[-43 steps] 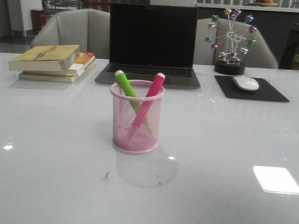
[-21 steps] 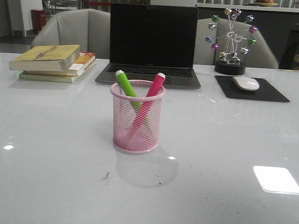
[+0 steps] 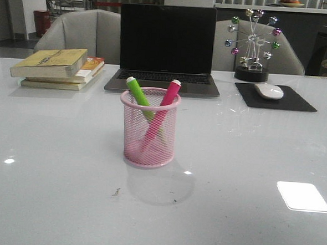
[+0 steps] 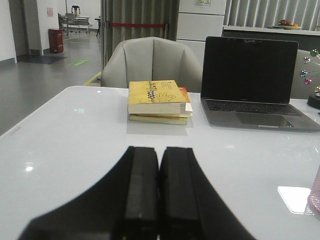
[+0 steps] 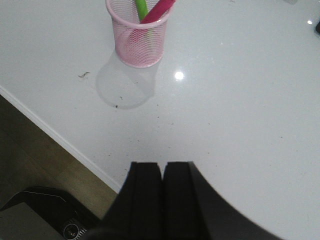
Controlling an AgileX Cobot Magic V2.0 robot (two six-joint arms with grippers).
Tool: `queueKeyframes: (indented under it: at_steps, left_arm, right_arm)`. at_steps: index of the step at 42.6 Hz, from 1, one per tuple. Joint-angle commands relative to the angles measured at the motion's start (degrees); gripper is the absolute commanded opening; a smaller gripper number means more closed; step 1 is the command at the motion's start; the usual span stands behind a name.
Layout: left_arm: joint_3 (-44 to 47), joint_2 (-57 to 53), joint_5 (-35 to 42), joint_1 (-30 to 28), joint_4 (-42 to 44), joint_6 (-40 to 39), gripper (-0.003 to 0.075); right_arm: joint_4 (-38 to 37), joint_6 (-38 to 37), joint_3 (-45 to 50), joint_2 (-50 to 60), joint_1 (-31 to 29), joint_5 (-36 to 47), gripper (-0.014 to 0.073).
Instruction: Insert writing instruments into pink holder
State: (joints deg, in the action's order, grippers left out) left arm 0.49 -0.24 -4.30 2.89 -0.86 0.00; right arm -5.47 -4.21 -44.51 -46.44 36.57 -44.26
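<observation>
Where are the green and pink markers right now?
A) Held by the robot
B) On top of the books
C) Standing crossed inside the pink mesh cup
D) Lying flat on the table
C: the green marker and pink marker lean across each other inside the pink mesh cup, whitish ends above its rim.

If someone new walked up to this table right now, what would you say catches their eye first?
Probably the round pink wire-mesh pen cup standing alone mid-table, with a lime green marker and a magenta pink marker crossed inside it, whitish ends above the rim. Behind it sits an open dark-screened laptop, with a stack of yellow-covered books to its left and a white mouse on a black pad to its right.
</observation>
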Motion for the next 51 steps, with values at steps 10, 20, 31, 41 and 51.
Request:
queueKeyframes:
  at_steps: [10, 20, 31, 41, 51]
  left_arm:
    - [0.0, -1.1, 5.3, 0.5, -0.1, -0.6, 0.0097]
    - [0.0, -1.1, 5.3, 0.5, -0.1, -0.6, 0.0097]
    - [0.0, -1.1, 5.3, 0.5, -0.1, -0.6, 0.0097]
    - [0.0, -1.1, 5.3, 0.5, -0.1, -0.6, 0.0097]
    - [0.0, -1.1, 5.3, 0.5, -0.1, -0.6, 0.0097]
  right_arm:
    - [-0.9, 0.0, 2.3, 4.3, -3.6, 6.2, 0.0058]
    - [-0.7, 0.0, 18.6, 19.2, -18.4, 28.4, 0.0058]
    - [2.2, -1.1, 36.3, 40.8, -34.2, 39.3, 0.0058]
    - [5.2, -1.4, 45.6, 48.3, -39.8, 41.8, 0.0058]
    - [5.2, -1.4, 45.4, 48.3, -39.7, 40.0, 0.0058]
